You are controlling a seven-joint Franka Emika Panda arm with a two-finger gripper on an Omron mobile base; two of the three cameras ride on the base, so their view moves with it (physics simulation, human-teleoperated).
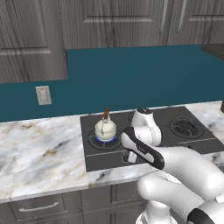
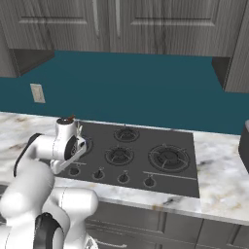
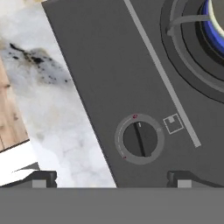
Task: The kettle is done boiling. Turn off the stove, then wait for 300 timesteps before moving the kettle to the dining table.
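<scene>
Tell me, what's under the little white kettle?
Under the kettle a blue flame ring glows on the stove burner. The kettle covers the burner's middle.

kettle [image 1: 105, 128] on stove's [image 1: 183, 144] left burner, knob [image 3: 140, 139] before it, worktop [image 1: 39, 151] leftward

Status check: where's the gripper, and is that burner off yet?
Gripper open, empty, above a knob. Kettle on the stove, blue flame lit. Nothing in the way.

Teal wall [image 1: 131, 74] w/ outlet [image 1: 43, 95], dark grey wood cabinets [image 1: 109, 22], marble worktop [image 1: 39, 148].
</scene>
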